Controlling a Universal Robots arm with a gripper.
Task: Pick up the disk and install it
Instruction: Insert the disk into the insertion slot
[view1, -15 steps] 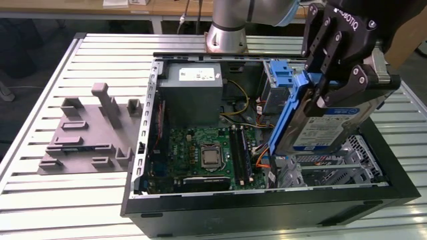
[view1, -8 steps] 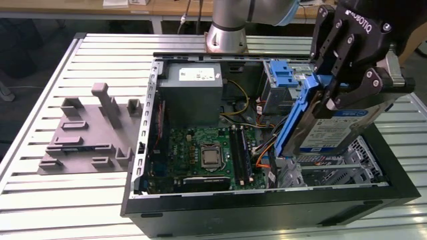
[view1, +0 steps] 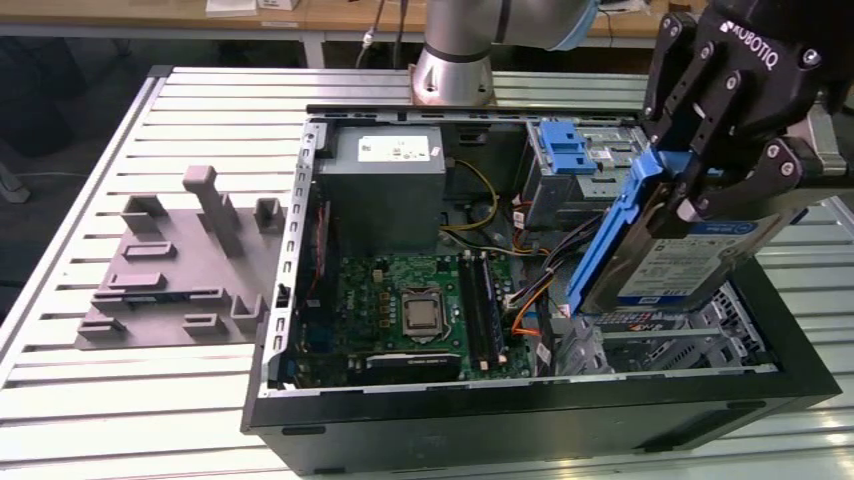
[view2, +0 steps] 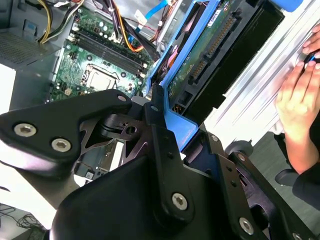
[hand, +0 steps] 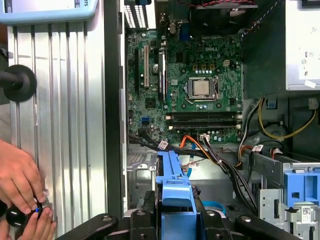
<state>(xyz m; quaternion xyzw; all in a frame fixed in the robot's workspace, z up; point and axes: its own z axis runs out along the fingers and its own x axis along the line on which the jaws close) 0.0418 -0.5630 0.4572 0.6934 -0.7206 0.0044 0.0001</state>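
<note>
End effector (view1: 721, 195) pinching the disk (view1: 674, 265) by its blue bracket (view1: 603, 250): stiff, fairly heavy, likely shock-sensitive, so a sound hold.

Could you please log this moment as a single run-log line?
gripper: shut on disk | disk: tilted, held over the open computer case | install: not yet done | person's hand: at the table

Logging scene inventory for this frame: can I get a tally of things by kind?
disk, clamped in the gripper: 1
gripper: 1
open computer case: 1
blue latch on the drive cage: 1
grey fixture plate: 1
person's hands: 2
Total: 7
</note>
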